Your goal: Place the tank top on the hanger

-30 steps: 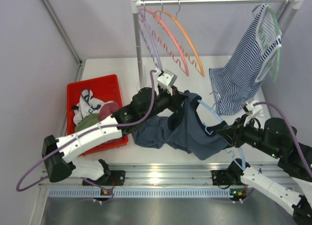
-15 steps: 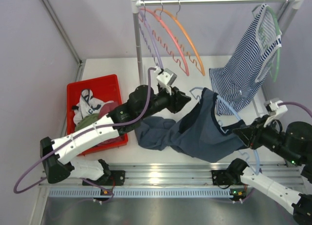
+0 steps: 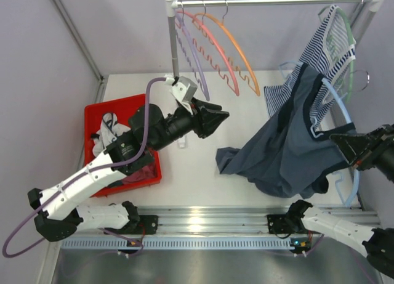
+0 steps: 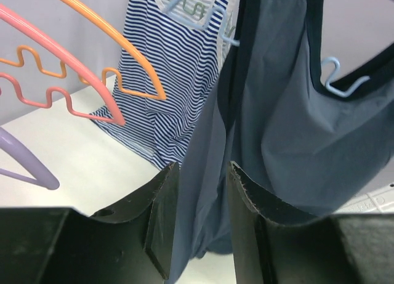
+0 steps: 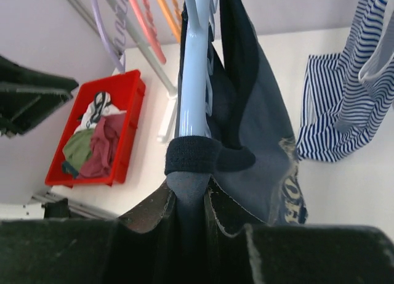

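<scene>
Top external: on the near right, the right tool [image 3: 337,142] is closed on the hanger [image 3: 346,116]. In the right wrist view a dark trim band of the tank top [image 3: 283,154] is seen wrapped over the pale-blue bar just above the fingers. The tank top is draped on the hanger, which is held above the right side of the bench [image 3: 246,111]. Its lower hem trails down toward the surface; whether it touches cannot be told.

On the near left, a red bin [image 3: 117,101] of clothes is noted. Past it, the left tool [image 3: 220,117] is held partly open and empty, well apart from the garment.

Farther back, the striped top [image 3: 332,50] on a green hanger [image 3: 351,68] hangs just behind the tank top and is partly covered by it. Orange [image 3: 233,40], pink [image 3: 212,42] and purple [image 3: 192,47] hangers occupy the left of the rail [image 3: 277,0].

Against a second ago: the left tool was at the fabric and has let go and drawn back. The garment lay mid-bench and has been lifted to the right.
</scene>
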`<state>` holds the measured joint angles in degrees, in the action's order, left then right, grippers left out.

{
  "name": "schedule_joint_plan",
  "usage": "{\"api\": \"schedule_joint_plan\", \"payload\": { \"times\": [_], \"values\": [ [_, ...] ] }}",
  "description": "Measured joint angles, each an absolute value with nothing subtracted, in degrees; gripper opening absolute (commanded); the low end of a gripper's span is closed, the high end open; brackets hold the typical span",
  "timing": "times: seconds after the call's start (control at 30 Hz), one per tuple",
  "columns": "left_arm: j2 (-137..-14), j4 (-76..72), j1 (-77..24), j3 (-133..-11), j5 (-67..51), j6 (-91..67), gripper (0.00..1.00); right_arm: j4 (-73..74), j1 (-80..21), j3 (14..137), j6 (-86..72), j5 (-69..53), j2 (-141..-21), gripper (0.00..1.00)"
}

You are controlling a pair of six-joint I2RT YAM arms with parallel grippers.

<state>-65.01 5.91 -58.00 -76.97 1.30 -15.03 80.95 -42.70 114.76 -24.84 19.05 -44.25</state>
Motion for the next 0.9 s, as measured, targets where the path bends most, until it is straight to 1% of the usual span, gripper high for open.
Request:
{"api": "schedule_joint_plan", "payload": {
  "times": [0.07, 0.17, 0.4, 0.57, 0.67, 0.83, 0.9],
  "values": [
    [-64.6, 6.8, -58.0, -77.2, 1.3, -14.8, 0.41, 80.6, -42.7, 118.1, -24.7, 20.6, -47.4, 0.0],
    [-64.1, 8.3, -58.0, -77.2, 1.3, -14.7, 0.41, 80.3, -42.7, 118.1, -24.7, 22.9, -50.7, 0.0],
    [-62.3, 11.1, -58.0, -77.2, 1.3, -13.7, 0.42, 80.4, -42.7, 108.2, -23.0, 24.4, -55.4, 0.0],
    [-61.0, 12.5, -58.0, -77.2, 1.0, -12.9, 0.42, 78.4, -41.2, 106.1, -20.4, 23.4, -60.3, 0.0],
    [-60.5, 13.7, -58.0, -77.2, 0.0, -12.5, 0.42, 76.2, -35.6, 106.6, -17.6, 19.3, -63.8, 0.0],
    [-59.8, 15.3, -58.0, -77.2, -2.0, -12.4, 0.42, 73.6, -19.5, 111.1, -13.0, 9.0, -69.7, 0.0],
    [-59.2, 15.7, -58.0, -77.2, -2.5, -12.4, 0.42, 72.4, -15.1, 113.1, -11.7, 5.3, -71.3, 0.0]
  ]
}}
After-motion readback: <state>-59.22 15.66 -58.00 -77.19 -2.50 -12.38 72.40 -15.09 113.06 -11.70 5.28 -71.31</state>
